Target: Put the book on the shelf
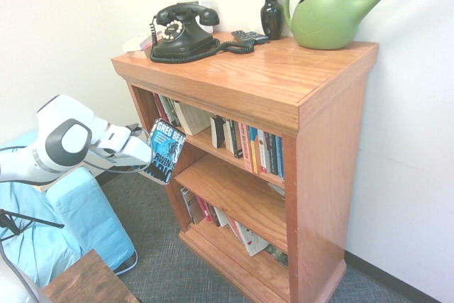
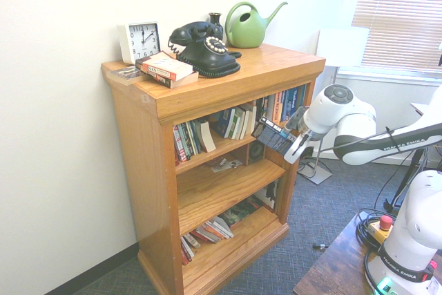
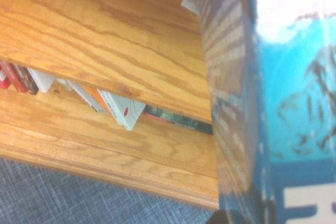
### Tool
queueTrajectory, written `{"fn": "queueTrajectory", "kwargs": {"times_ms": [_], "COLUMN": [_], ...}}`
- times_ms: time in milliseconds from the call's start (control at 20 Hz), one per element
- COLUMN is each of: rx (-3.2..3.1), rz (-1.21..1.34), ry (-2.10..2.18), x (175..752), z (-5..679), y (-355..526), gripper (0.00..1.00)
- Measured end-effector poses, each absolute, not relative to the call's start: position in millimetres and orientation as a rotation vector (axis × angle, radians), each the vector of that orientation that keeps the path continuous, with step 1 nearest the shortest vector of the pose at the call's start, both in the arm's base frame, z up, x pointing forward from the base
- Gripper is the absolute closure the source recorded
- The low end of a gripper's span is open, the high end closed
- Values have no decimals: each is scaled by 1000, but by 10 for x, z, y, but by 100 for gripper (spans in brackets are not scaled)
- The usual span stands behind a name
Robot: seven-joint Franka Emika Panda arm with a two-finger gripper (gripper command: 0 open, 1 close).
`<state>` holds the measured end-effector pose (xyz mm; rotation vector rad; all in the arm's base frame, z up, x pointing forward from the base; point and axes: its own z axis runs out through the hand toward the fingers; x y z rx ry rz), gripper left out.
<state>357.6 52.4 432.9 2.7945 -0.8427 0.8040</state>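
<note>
Now carrying the book (image 1: 165,151) toward the shelf (image 1: 213,145)
Jaws clamped on it; best steered level into the gap beside the upright books (image 1: 252,149)

White walls (image 1: 64,26), grey-blue carpet (image 1: 170,271). Reddish-brown bookcase (image 1: 323,175) in the corner. Window with blinds (image 2: 400,15), bright daylight. White lamp (image 2: 340,46) beside it. Blue cloth (image 1: 78,225) at left. Dark wooden counter (image 2: 338,267) in front.

The gripper (image 1: 150,148) holds the book (image 1: 166,151) in front of the bookcase (image 1: 326,147). The shelf (image 1: 213,142) is just beyond the gripper, the telephone (image 1: 181,32) above it, the bare middle shelf (image 1: 234,193) below it.
</note>
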Motion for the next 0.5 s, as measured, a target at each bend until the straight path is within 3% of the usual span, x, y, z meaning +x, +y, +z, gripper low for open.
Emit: {"fn": "queueTrajectory", "kwargs": {"times_ms": [250, 500], "rx": [2824, 2873], "rz": [842, 823], "ry": [-827, -759], "x": [3825, 4025], "z": [4127, 3957], "y": [49, 173], "gripper": [100, 100]}}
